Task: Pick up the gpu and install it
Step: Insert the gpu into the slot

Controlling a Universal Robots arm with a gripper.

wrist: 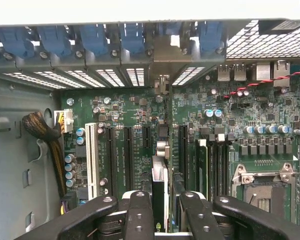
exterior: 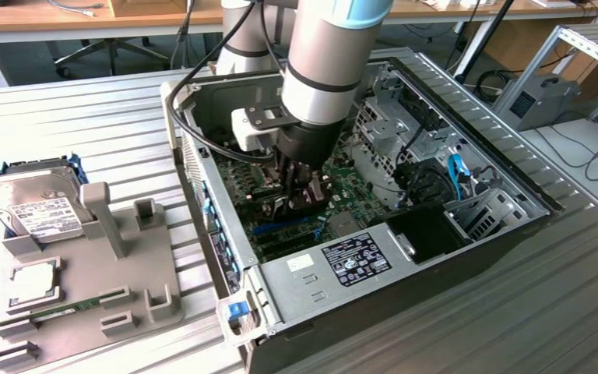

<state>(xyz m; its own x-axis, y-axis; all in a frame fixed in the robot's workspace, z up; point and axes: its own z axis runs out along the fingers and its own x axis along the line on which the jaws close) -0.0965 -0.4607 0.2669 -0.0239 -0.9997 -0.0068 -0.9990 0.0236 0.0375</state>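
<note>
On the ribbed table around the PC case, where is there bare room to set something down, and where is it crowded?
The ribbed table is bare beyond the hard drive, beside the open case, and again in front of the case, toward the exterior view's right. The grey fixture block is crowded. Inside the case, the gripper hangs over the motherboard.

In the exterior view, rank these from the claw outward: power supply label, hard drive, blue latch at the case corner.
1. Power supply label, just below the claw, inside the case.
2. Blue latch, at the case's near corner.
3. Hard drive, outside the case, far on the exterior view's left.
</note>
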